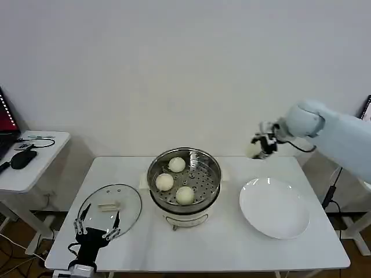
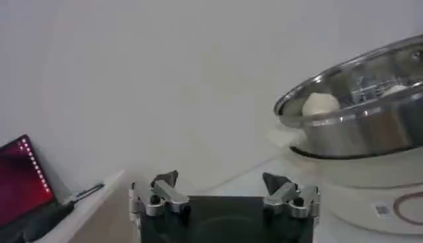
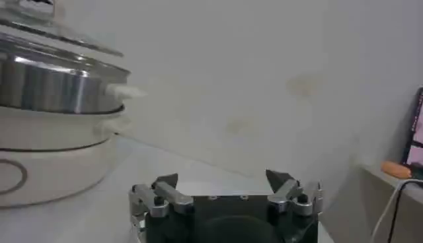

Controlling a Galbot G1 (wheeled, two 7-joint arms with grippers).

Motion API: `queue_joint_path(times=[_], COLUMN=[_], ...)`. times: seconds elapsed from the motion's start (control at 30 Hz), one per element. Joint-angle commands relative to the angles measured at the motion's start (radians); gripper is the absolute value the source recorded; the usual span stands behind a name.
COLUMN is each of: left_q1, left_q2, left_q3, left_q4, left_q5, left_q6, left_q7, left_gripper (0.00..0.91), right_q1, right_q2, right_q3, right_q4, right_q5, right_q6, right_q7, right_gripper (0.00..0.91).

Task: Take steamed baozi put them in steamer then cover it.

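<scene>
Three steamed baozi (image 1: pixel 177 164) sit on the perforated tray inside the steamer (image 1: pixel 184 179) at the middle of the tabletop (image 1: pixel 232 243), uncovered. The left pincer (image 1: pixel 97 223) hangs open over the glass lid (image 1: pixel 110 208). The right pincer (image 1: pixel 262 145), raised beyond the empty white plate (image 1: pixel 274 207), is partly closed.

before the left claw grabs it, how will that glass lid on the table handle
The glass lid looks rigid and probably breakable, being clear glass. Lying flat, it likely slides rather than tips. Its small handle seems the safest grip for the open left claw.
</scene>
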Motion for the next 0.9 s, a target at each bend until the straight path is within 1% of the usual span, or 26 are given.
queue_joint_path(times=[0.03, 0.07, 0.2, 0.3, 0.43, 0.47, 0.57, 0.9], left_q1=[-0.012, -0.013, -0.015, -0.017, -0.017, -0.017, -0.019, -0.029], left_q2=[-0.004, -0.005, -0.005, -0.003, -0.004, -0.004, -0.002, 0.003], left_q3=[-0.004, -0.006, -0.010, -0.015, -0.018, -0.021, -0.027, -0.030], left_q4=[-0.002, -0.003, -0.004, 0.000, 0.002, 0.004, 0.005, 0.010], left_q5=[0.004, 0.005, 0.003, 0.000, -0.002, -0.003, -0.007, -0.011], left_q6=[0.007, 0.007, 0.006, 0.005, 0.003, 0.002, 0.003, 0.004], left_q7=[0.001, 0.000, 0.001, 0.002, 0.001, 0.001, 0.001, 0.001], left_gripper=[0.907, 0.907, 0.907, 0.907, 0.907, 0.907, 0.907, 0.907], right_q1=[0.146, 0.139, 0.121, 0.095, 0.057, 0.046, 0.017, -0.036], right_q2=[0.285, 0.309, 0.372, 0.406, 0.428, 0.433, 0.436, 0.445], right_q3=[-0.172, -0.179, -0.191, -0.198, -0.202, -0.207, -0.217, -0.224], right_q4=[0.049, 0.046, 0.018, -0.011, -0.035, -0.044, -0.064, -0.106], right_q5=[0.345, 0.377, 0.448, 0.477, 0.471, 0.454, 0.425, 0.393], right_q6=[-0.220, -0.238, -0.288, -0.314, -0.326, -0.325, -0.324, -0.320], right_q7=[0.200, 0.233, 0.272, 0.279, 0.279, 0.274, 0.266, 0.254], right_gripper=[0.625, 0.625, 0.625, 0.625, 0.625, 0.625, 0.625, 0.625])
